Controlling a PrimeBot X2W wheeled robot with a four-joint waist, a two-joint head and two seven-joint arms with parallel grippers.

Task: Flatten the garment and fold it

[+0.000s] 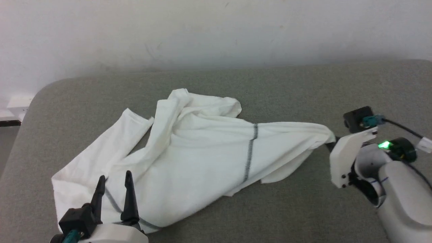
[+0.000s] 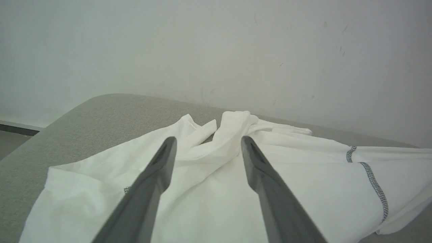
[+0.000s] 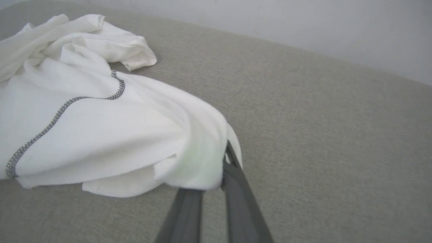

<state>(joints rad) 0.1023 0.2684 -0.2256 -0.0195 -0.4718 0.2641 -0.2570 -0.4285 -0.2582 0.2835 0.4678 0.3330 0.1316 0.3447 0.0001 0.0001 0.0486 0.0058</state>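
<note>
Nearest, the left pincer (image 1: 114, 175) hovers with its fingers apart over the near-left hem of the garment (image 1: 189, 145), which lies rumpled across the middle of the grey bench (image 1: 270, 209). The right pincer (image 3: 226, 158) is clamped on the garment's right tip. It should draw rightward, low and slow, so the bunched far folds spread without slipping free.

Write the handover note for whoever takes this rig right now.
Left gripper: open, over the garment's near-left part, gripping nothing.
Right gripper: shut on the garment's right end.
Garment: bunched and wrinkled on the grey padded surface, drawn out toward the right gripper.
Done: one end gripped, nothing flattened or folded.
Left: take hold on the left side, spread it flat, then fold.
</note>
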